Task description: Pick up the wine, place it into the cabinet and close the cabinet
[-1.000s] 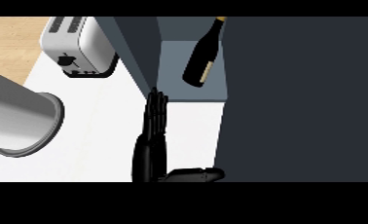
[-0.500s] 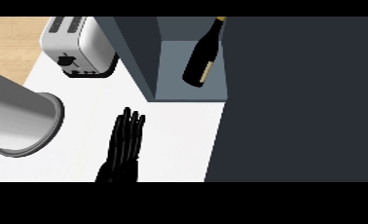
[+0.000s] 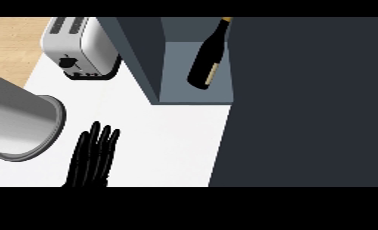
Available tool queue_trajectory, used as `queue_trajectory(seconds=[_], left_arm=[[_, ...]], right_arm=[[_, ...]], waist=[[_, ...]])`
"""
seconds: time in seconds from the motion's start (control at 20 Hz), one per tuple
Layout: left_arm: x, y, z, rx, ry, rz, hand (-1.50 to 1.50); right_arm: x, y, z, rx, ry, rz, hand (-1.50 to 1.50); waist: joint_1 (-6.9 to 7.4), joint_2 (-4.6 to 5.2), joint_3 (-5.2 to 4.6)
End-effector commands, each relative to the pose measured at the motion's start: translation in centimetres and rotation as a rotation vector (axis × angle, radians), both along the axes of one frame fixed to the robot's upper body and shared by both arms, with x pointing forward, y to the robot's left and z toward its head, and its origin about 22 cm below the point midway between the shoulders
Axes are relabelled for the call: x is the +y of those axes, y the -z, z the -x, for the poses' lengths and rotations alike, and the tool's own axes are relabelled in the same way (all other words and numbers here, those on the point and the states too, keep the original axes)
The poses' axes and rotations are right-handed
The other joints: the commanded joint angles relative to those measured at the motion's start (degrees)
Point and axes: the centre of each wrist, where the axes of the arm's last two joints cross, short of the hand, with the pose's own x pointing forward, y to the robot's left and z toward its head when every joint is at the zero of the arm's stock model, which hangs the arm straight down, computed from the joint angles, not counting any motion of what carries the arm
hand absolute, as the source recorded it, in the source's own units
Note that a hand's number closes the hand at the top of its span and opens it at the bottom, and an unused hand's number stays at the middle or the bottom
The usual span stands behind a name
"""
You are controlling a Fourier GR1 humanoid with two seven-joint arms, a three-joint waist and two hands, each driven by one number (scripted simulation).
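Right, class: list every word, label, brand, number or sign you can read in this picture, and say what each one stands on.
None can be read.
Wine bottle: a pale label strip shows along one side, but no lettering can be made out.
Toaster: a dark knob on its front, with no words or numbers to be seen.

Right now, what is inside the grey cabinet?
Only a dark wine bottle shows inside the cabinet, at its right side. The large dark panel on the right covers whatever lies beyond it, so that part cannot be seen.
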Motion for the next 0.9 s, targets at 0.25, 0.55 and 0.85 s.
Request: queue_trajectory(seconds=[0.25, 0.55, 0.85], left_arm=[[3.6, -1.8, 0.2, -0.047, -0.055, 0.003, -1.5], [8.6, -2.4, -0.7, -0.043, -0.087, 0.016, -1.5], [11.7, -3.4, -0.9, -0.032, -0.114, 0.006, -1.5]], right_arm=[[1.3, -0.7, 4.0, 0.153, -0.186, -0.118, 1.5], [3.4, -0.3, 4.1, 0.047, -0.361, -0.015, 1.5], [5.5, -1.3, 5.8, 0.073, -0.413, -0.052, 1.5]], waist=[[0.08, -0.11, -0.04], [0.2, -0.13, -0.06], [0.08, -0.2, -0.09]])
